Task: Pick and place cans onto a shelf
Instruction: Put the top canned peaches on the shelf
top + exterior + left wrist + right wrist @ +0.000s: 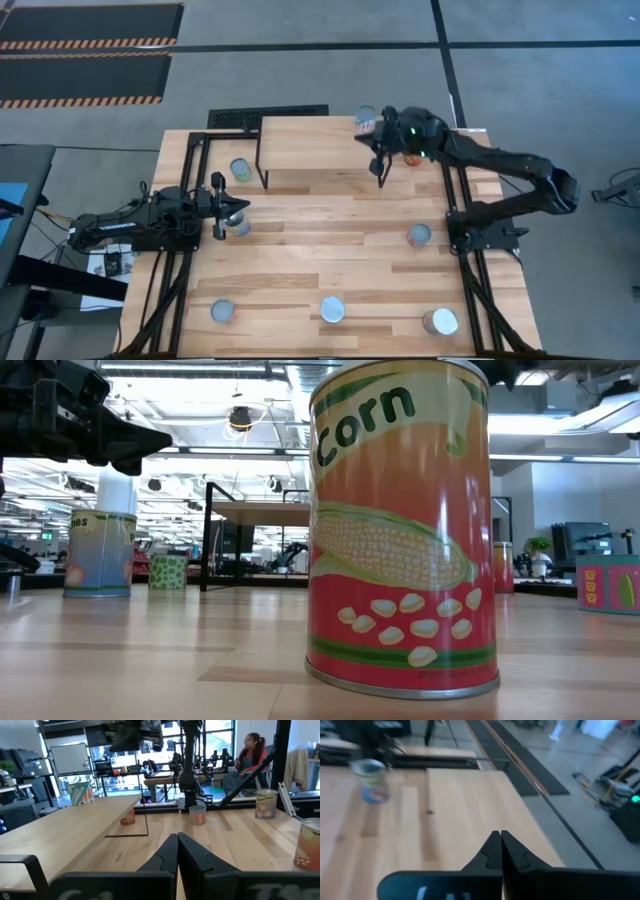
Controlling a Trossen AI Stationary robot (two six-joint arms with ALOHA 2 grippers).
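— Two grippers, what do we see?
— Right gripper (377, 140) is clenched empty over the shelf's (300, 145) right end; left gripper (236, 212) clenched near the tabletop's left edge. One can (366, 119) stands on the shelf's far right corner.

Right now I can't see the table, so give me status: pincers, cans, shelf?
Left pincer shut, empty, well above table. Right pincer shut, empty, over the shelf, by one can at its corner. Other cans loose on the table. Nothing blocking.
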